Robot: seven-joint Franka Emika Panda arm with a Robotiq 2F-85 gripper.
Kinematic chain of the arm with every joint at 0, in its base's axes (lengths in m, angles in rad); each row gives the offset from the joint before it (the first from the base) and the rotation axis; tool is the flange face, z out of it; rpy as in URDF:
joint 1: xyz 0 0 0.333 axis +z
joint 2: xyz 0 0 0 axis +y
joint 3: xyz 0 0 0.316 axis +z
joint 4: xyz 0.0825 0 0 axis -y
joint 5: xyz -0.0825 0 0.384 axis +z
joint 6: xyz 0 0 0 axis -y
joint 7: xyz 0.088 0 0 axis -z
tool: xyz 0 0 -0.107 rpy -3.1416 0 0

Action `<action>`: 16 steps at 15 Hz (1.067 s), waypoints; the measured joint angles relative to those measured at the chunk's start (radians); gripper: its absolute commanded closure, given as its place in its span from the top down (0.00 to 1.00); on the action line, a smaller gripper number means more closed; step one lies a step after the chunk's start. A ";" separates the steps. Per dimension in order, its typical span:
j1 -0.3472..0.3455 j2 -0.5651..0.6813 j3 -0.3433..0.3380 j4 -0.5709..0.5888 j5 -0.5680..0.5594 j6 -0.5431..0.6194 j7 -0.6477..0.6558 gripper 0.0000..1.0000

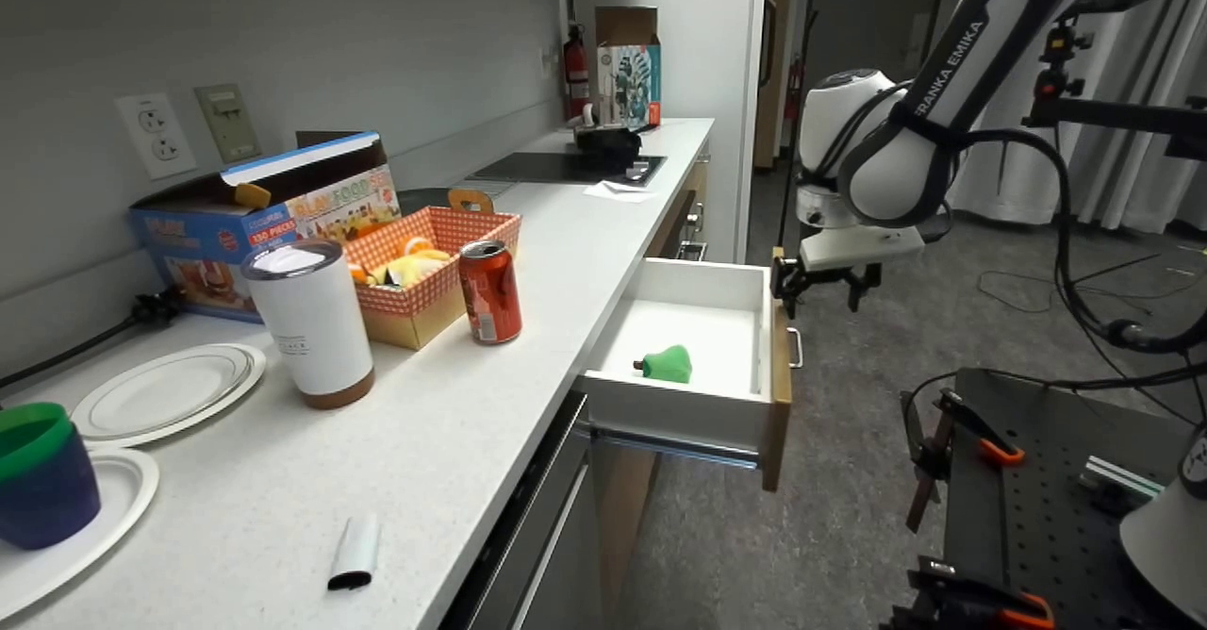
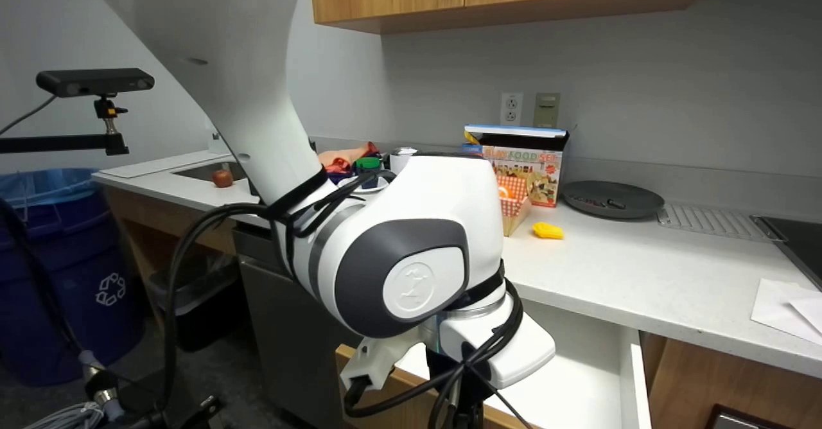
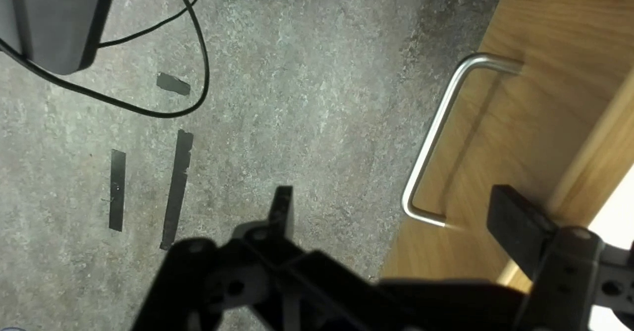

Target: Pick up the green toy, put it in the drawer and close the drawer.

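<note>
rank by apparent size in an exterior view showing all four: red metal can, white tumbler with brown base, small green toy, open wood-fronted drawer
1. Open wood-fronted drawer
2. White tumbler
3. Red metal can
4. Small green toy
The tumbler stands nearer than the can.

Getting only part of the drawer, blocked by the arm in an exterior view, and spotting a blurred hand, cut by the wrist view's bottom edge!
</note>
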State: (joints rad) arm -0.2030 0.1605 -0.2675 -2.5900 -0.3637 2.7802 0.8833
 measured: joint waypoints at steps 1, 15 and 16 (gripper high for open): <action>0.010 0.019 0.001 0.022 0.022 0.007 -0.001 1.00; 0.106 0.341 0.109 0.464 0.403 0.013 -0.107 1.00; 0.112 0.363 0.113 0.497 0.414 0.013 -0.109 1.00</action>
State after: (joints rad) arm -0.0914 0.5240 -0.1545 -2.0933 0.0499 2.7932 0.7742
